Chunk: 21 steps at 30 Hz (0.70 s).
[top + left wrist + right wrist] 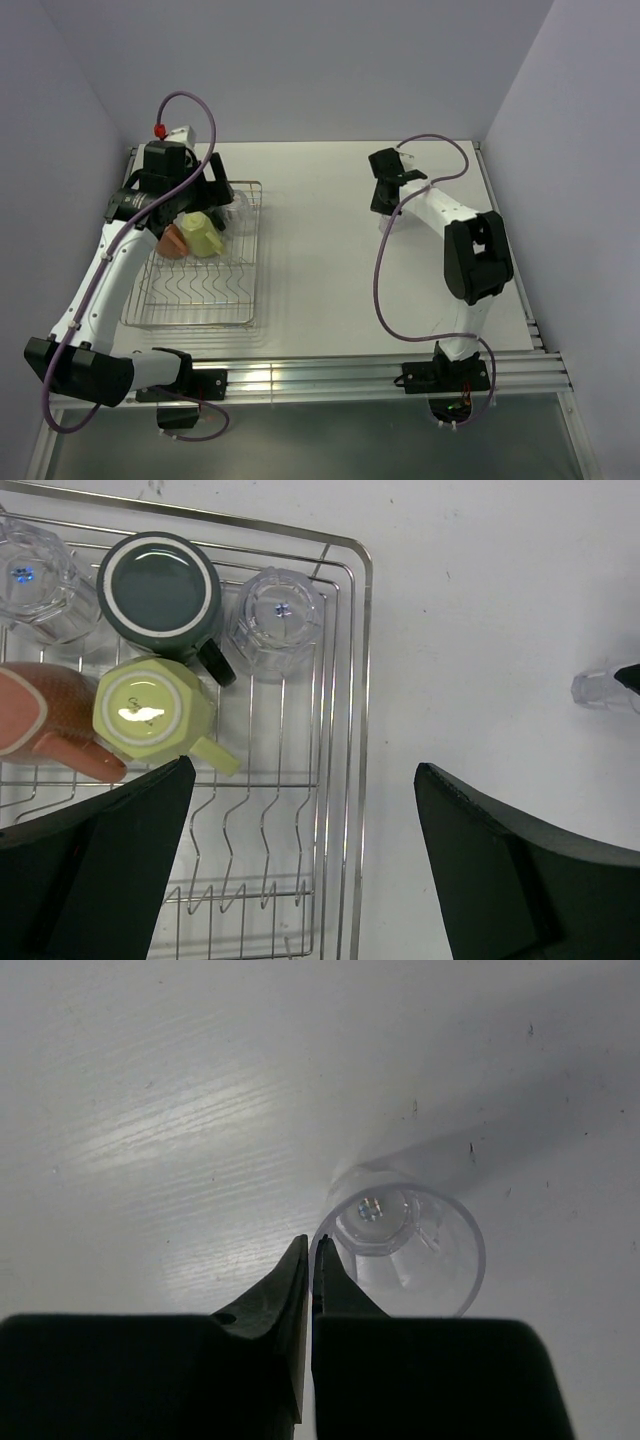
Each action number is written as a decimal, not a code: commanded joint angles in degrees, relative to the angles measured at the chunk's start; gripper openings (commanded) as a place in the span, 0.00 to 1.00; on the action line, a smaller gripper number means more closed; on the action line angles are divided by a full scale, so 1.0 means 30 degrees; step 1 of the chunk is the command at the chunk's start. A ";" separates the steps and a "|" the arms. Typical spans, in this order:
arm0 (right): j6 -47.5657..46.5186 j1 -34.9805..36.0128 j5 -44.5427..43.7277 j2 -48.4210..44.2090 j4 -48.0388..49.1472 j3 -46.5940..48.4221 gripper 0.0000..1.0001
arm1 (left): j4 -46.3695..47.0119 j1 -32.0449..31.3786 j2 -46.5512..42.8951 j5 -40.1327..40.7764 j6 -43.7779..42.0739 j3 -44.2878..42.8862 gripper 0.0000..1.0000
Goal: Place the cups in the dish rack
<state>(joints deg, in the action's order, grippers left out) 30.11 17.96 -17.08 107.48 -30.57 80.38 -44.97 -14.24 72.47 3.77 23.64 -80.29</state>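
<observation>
Cups were found in two places: five in the dish rack (300, 880) and one out on the white table (320, 250). At the far end of the rack, a black mug (160, 590) was set between two clear glasses, the corner tumbler (35, 580) on one side, just beside the mug's handle, and the second tumbler (275, 620) on the other. All three appeared to be placed bottom up. Just in front of the black mug, a yellow-green cup (150, 705) was seen with its base towards the wrist camera and its handle pointing along the wires. An orange mug (40, 720) was pressed against that cup, tilted and cut off by the picture's edge. The near rows of prongs were left bare.

The left gripper (305, 770) was held above the rack's right side with its fingers spread wide and nothing between them.

The third tumbler (420, 1260) was found well apart from the rack, on the far middle part of the table, with its mouth turned towards the right wrist camera. The right gripper (312, 1245) was closed at its rim, and the thin glass wall appeared to be pinched between the two fingertips. The glass appeared to be still standing on the table.
</observation>
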 commanded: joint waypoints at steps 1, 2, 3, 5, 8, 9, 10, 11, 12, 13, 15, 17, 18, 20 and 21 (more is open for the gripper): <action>-0.0134 -0.0067 0.1148 -0.2278 0.0314 -0.0366 0.00 | 0.1218 -0.0087 -0.0601 -0.1079 0.0060 0.0278 0.99; -0.0105 -0.0038 0.2603 -0.2659 0.0519 -0.0599 0.00 | 0.1366 -0.0087 -0.0717 -0.1661 0.0118 0.0366 0.99; -0.0075 -0.0067 0.3546 -0.3562 0.1101 -0.1066 0.00 | 0.1541 -0.0087 -0.0776 -0.2073 0.0148 0.0454 0.99; 0.0390 -0.0009 0.6784 -0.4591 0.2039 -0.1740 0.00 | 0.2183 -0.0087 -0.0951 -0.3648 0.0294 0.0806 0.99; 0.1849 0.0225 1.0632 -0.6701 0.5023 -0.3467 0.00 | 0.3180 -0.0087 -0.1360 -0.5644 0.0702 0.1768 0.99; 0.2584 0.0284 1.3226 -0.7721 0.7411 -0.4662 0.00 | 0.4141 -0.0087 -0.1508 -0.7072 0.0879 0.2093 0.99; 0.4389 0.0429 1.4470 -0.8224 0.8856 -0.5312 0.00 | 0.4614 -0.0087 -0.1799 -0.7725 0.1054 0.2705 0.99; 0.5393 0.0576 1.5585 -0.9013 1.0350 -0.5985 0.00 | 0.5083 -0.0087 -0.1947 -0.8398 0.1491 0.2972 0.99; 0.6448 0.0722 1.7104 -0.9252 1.3526 -0.7065 0.00 | 0.6161 -0.0087 -0.2094 -0.9623 0.1699 0.3294 0.99; 0.7270 0.0956 1.7496 -0.9487 1.4602 -0.7395 0.00 | 0.6665 -0.0087 -0.2240 -1.0187 0.1904 0.3848 0.99; 0.9148 0.1717 1.7850 -0.9898 1.7058 -0.7925 0.00 | 0.7951 -0.0087 -0.2563 -1.0980 0.2577 0.4262 0.99; 1.0521 0.2390 1.7852 -1.0132 1.8356 -0.8275 0.00 | 0.8630 -0.0087 -0.2768 -1.1831 0.3045 0.4761 0.99; 1.1110 0.2539 1.7852 -1.0163 1.9929 -0.8422 0.00 | 0.8894 -0.0087 -0.2769 -1.1978 0.3135 0.4849 0.99; 1.2694 0.2803 1.7910 -0.9931 2.1431 -0.8744 0.00 | 0.9101 -0.0087 -0.2711 -1.2242 0.3253 0.4967 0.99; 1.3133 0.3065 1.7969 -0.9813 2.2715 -0.8804 0.00 | 0.9218 -0.0087 -0.2681 -1.2272 0.3311 0.5025 0.99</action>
<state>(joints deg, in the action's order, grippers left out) 59.96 26.11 33.15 78.65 19.92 54.70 -23.77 -14.33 65.80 -28.23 31.42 -65.58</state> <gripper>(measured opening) 0.020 0.992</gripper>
